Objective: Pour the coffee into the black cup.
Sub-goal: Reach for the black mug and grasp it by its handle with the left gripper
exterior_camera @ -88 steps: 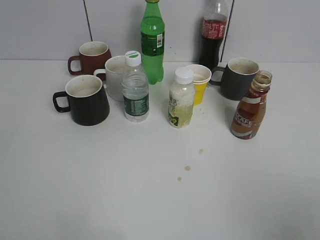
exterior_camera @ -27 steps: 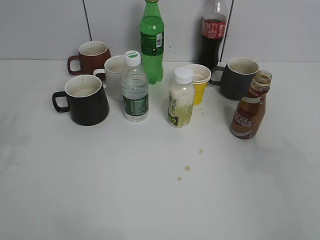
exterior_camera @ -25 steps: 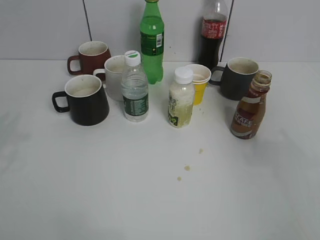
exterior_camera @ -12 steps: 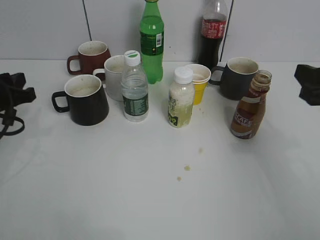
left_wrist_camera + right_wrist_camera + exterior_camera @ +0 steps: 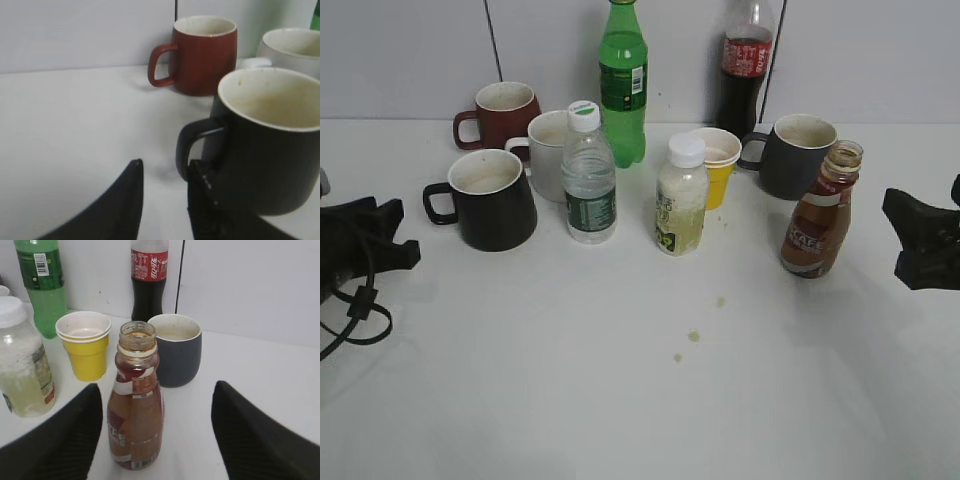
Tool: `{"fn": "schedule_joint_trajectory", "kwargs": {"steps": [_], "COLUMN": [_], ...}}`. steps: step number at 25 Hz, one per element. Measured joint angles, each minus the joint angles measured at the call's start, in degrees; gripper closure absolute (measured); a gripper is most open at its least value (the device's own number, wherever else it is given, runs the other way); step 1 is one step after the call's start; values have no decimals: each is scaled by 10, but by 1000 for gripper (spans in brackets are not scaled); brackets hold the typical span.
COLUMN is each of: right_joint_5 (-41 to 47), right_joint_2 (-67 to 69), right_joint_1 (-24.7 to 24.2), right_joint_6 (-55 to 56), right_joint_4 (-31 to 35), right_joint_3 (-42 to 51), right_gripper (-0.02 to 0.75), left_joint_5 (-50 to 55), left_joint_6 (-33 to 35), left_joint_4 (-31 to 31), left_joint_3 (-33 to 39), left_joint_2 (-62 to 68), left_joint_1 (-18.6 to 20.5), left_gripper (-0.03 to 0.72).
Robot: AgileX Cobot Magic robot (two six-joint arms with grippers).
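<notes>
The coffee bottle (image 5: 819, 215), uncapped with a red-brown "CAFE" label, stands upright at the right; it also shows in the right wrist view (image 5: 135, 410). My right gripper (image 5: 895, 233) is open just right of it, not touching; in the right wrist view (image 5: 156, 407) the bottle stands ahead, nearer the left finger. The black cup (image 5: 492, 200), cream-white inside, stands at the left with its handle pointing left. My left gripper (image 5: 408, 232) is open and empty a little left of that handle. In the left wrist view (image 5: 165, 172) the cup (image 5: 270, 160) sits ahead and to the right.
Behind and between stand a dark-red mug (image 5: 505, 110), a white mug (image 5: 552, 150), a water bottle (image 5: 590, 180), a green bottle (image 5: 624, 80), a pale juice bottle (image 5: 682, 200), a yellow cup (image 5: 718, 165), a cola bottle (image 5: 745, 65) and a dark-grey mug (image 5: 798, 155). Brown drops (image 5: 695, 336) mark the table.
Both grippers have come into view from the sides and moved inward, the left toward the black cup's handle, the right toward the coffee bottle. Nothing on the table has moved.
</notes>
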Motion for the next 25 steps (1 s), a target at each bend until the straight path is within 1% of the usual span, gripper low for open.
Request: {"fn": "schedule_joint_trajectory", "kwargs": {"steps": [5, 8, 10, 15, 25], "right_joint_5": [-71, -118, -135, -140, -144], "right_joint_2": [57, 96, 121, 169, 189], "right_joint_1": [0, 0, 0, 0, 0], "right_joint_6": [0, 0, -1, 0, 0], "right_joint_4": [-3, -4, -5, -5, -5], "right_joint_3": [7, 7, 7, 7, 7], "right_gripper": [226, 226, 225, 225, 226], "left_joint_5": [-1, -4, -4, -4, -4], "left_joint_6": [0, 0, 0, 0, 0], "left_joint_4": [0, 1, 1, 1, 26], "left_joint_3": [-15, -41, -57, -88, -133], "left_joint_2": [30, 52, 71, 105, 139], "left_joint_1": [0, 0, 0, 0, 0], "left_gripper": [439, 409, 389, 378, 377]}}
